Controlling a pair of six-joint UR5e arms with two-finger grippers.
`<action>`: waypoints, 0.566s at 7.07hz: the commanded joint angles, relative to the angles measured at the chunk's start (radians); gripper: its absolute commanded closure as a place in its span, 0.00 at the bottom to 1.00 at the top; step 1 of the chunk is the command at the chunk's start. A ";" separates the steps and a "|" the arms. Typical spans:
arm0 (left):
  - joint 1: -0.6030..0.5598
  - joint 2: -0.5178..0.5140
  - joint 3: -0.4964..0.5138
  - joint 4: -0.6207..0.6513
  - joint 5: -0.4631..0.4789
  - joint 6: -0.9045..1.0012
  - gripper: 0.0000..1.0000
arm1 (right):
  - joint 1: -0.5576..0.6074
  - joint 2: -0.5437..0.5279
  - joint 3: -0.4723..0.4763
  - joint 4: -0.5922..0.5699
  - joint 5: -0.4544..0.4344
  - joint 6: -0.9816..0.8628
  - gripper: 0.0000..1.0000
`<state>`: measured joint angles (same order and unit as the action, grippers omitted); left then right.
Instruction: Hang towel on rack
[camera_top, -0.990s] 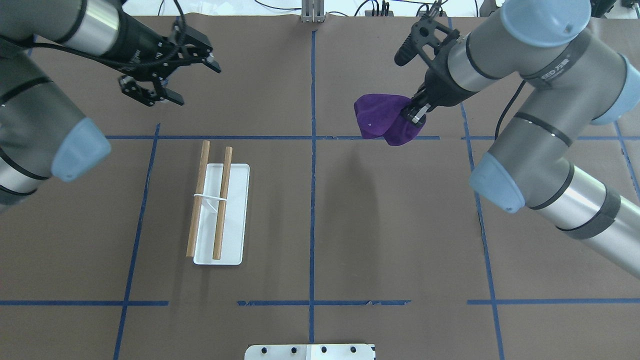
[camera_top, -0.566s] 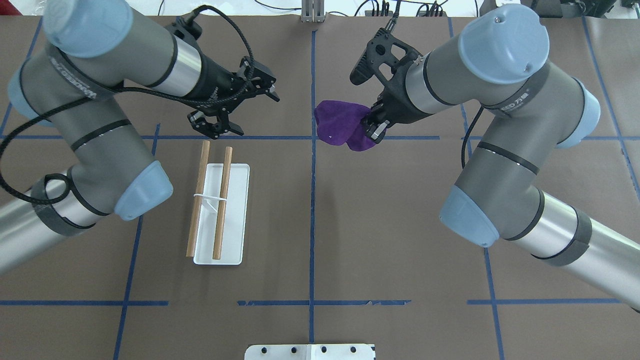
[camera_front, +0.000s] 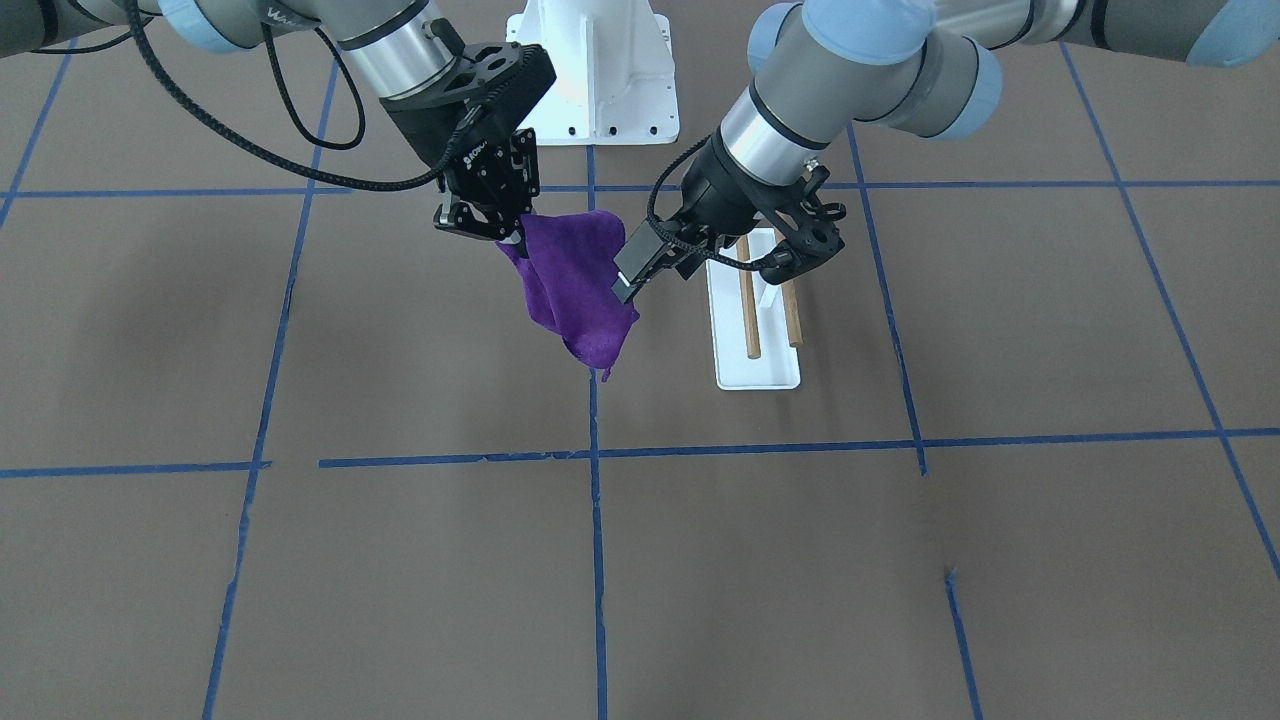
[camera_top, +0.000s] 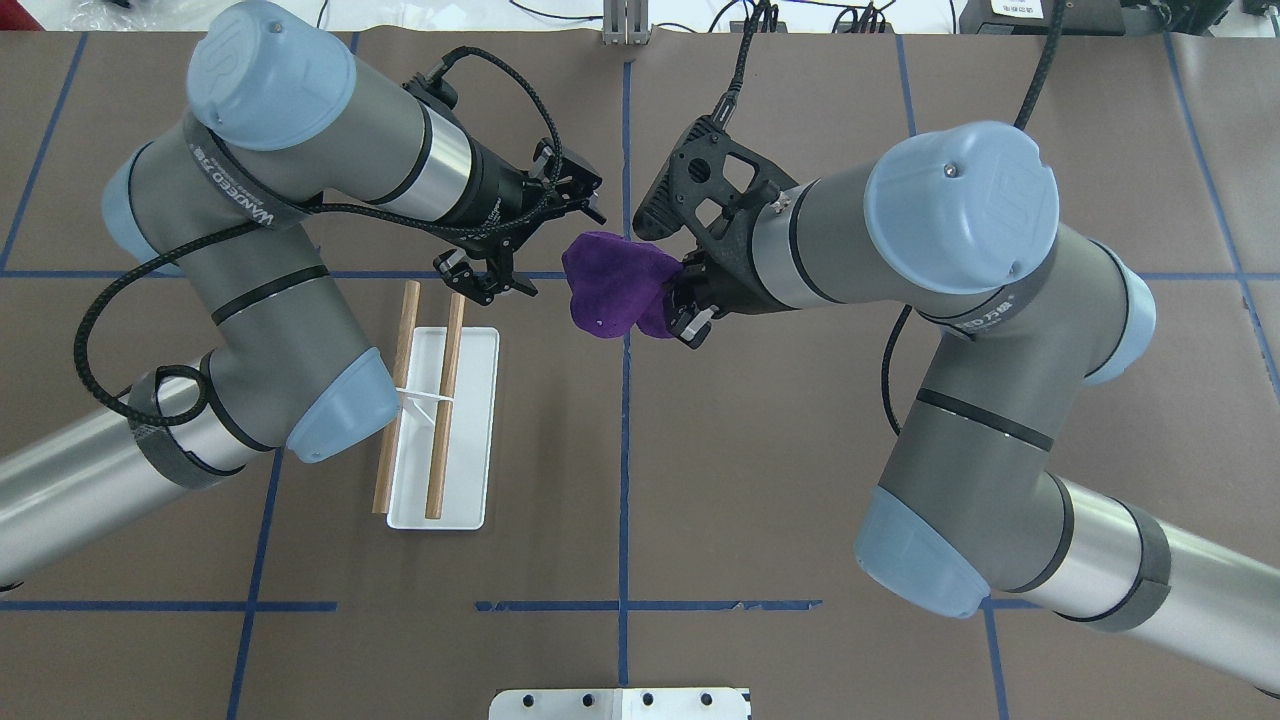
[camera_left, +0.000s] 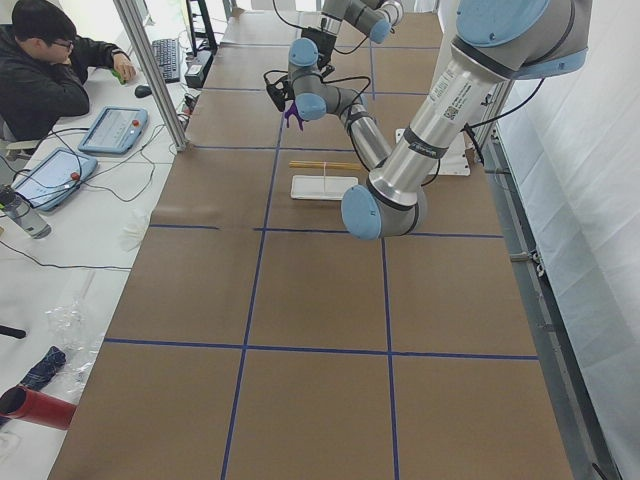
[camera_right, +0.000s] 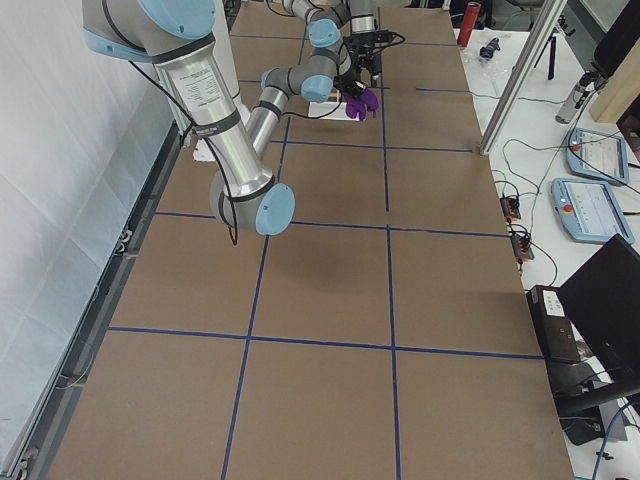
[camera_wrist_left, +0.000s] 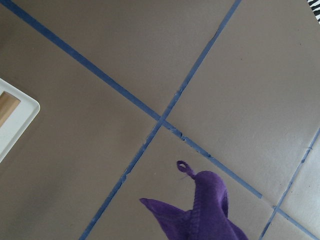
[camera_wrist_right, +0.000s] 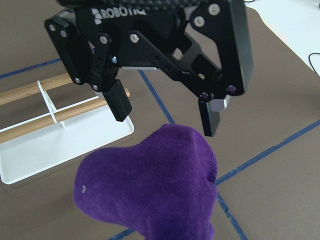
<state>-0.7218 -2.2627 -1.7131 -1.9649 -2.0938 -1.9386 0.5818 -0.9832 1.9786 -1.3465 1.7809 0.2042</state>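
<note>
The purple towel (camera_top: 610, 290) hangs bunched from my right gripper (camera_top: 685, 312), which is shut on its upper edge above the table's middle line. In the front view the towel (camera_front: 575, 290) droops with its loop tag at the bottom. My left gripper (camera_top: 560, 253) is open, with its fingers on either side of the towel's near edge; the right wrist view shows its fingers (camera_wrist_right: 117, 102) just above the towel (camera_wrist_right: 150, 190). The rack (camera_top: 470, 430), a white base with two wooden dowels (camera_top: 448, 380), stands bare to the left, below my left gripper.
The white robot pedestal (camera_front: 600, 70) is at the table's robot edge. Blue tape lines (camera_top: 625, 450) cross the brown table. An operator (camera_left: 45, 70) sits beyond the far side with tablets. The rack's base corner (camera_wrist_left: 15, 120) shows in the left wrist view.
Both arms have swung towards the table's middle. My right gripper carried the towel leftwards. My left gripper moved right, stayed open, and now sits at the towel's edge.
</note>
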 joint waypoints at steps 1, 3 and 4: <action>0.002 -0.006 0.006 0.000 0.000 -0.016 0.05 | -0.011 0.001 0.008 0.000 -0.012 0.004 1.00; 0.004 -0.005 0.009 0.000 0.000 -0.002 0.59 | -0.014 0.001 0.008 0.001 -0.012 0.004 1.00; 0.004 -0.005 0.009 -0.002 -0.002 0.004 0.90 | -0.014 0.003 0.008 0.001 -0.012 0.004 1.00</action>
<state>-0.7182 -2.2673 -1.7051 -1.9654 -2.0939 -1.9422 0.5683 -0.9813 1.9864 -1.3458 1.7688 0.2085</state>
